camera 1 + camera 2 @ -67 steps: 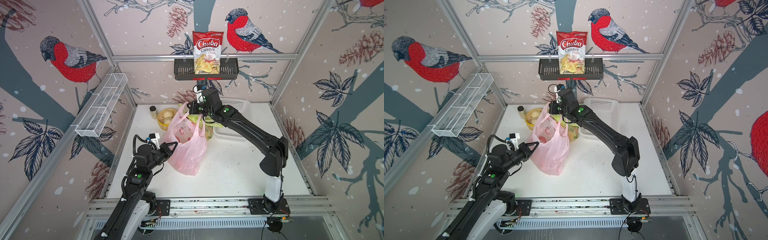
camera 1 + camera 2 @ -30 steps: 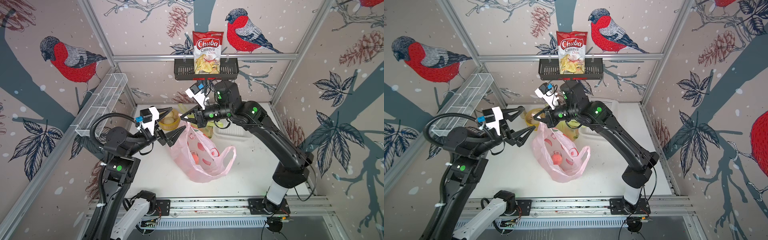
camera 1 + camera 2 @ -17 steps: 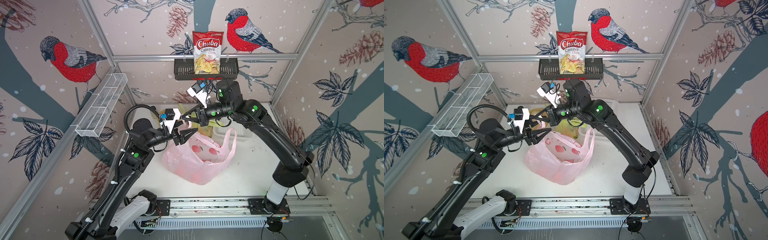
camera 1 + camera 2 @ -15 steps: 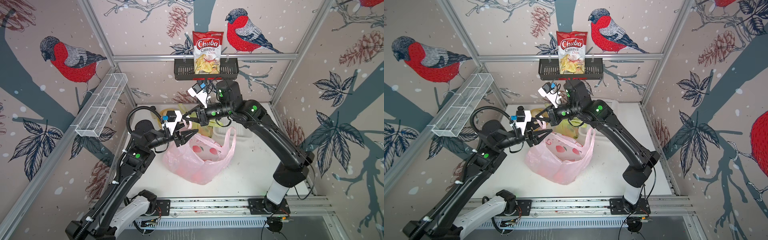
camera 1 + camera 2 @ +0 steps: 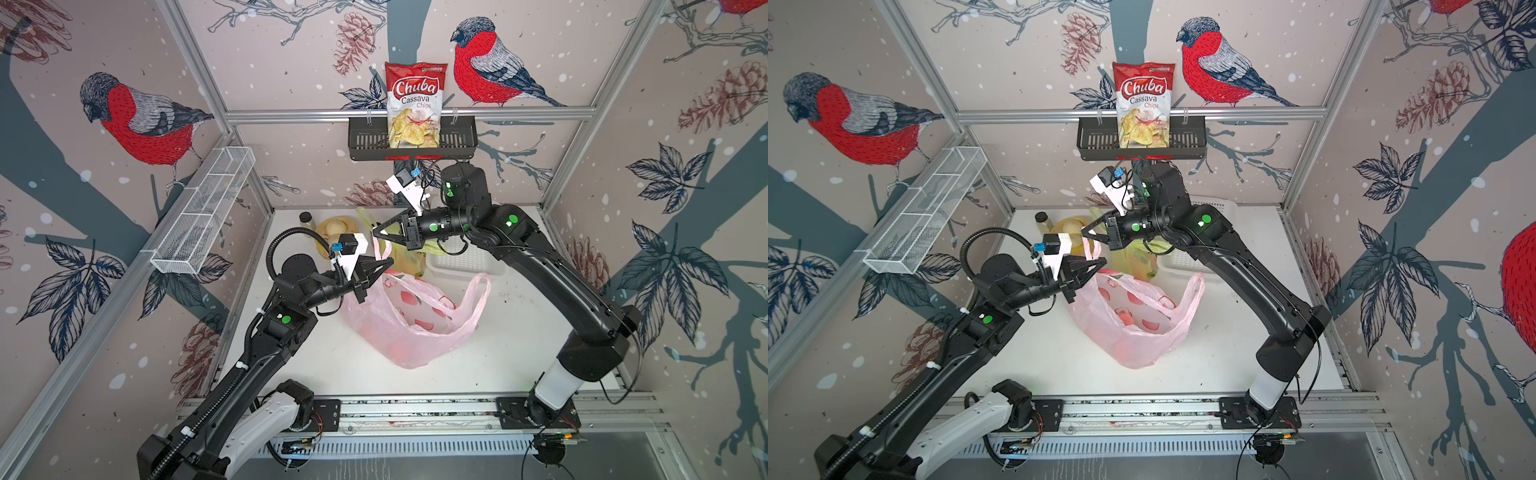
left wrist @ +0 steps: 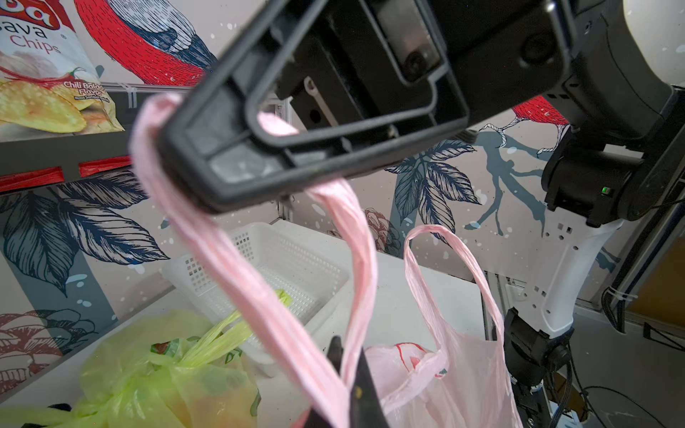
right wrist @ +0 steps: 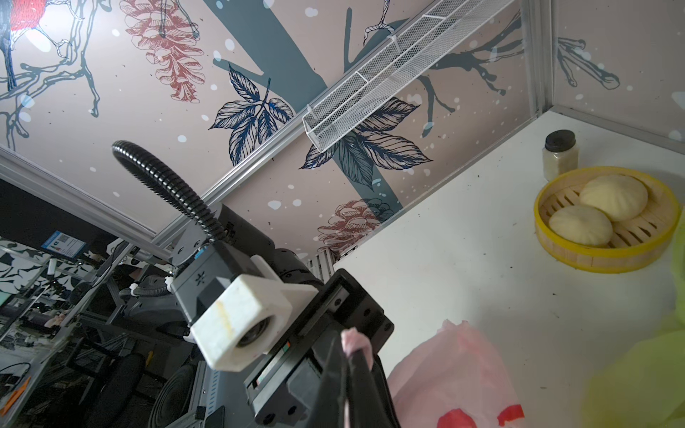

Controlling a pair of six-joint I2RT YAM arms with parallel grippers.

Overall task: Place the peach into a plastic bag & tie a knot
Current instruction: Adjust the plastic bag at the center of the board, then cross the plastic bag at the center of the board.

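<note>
Mid-table (image 5: 519, 353): pink bag (image 5: 415, 332) slumped, mouth open, loose handle (image 5: 478, 286) at 2 o'clock. Bare surface from 3 to 7 o'clock of it; green bag (image 5: 409, 257) and white basket (image 5: 461, 262) crowd 12 to 1. The peach (image 5: 1124, 320) is a reddish blob low inside. The left gripper (image 5: 388, 262) is pinched on the raised handle (image 6: 259, 296); half a second back its jaws stood wide. That handle loops the right gripper (image 5: 376, 236); whether it is clamped, cannot tell.

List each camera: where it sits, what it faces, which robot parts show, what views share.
Top views: high in front, looking down at the table; left arm and right arm show whole.
Left wrist: on the left arm, facing the right gripper and white basket; own jaws' tip shows.
Right wrist: on the right arm, facing the left arm and steamer; own jaws unclear.
Shared: all show the pink bag.
</note>
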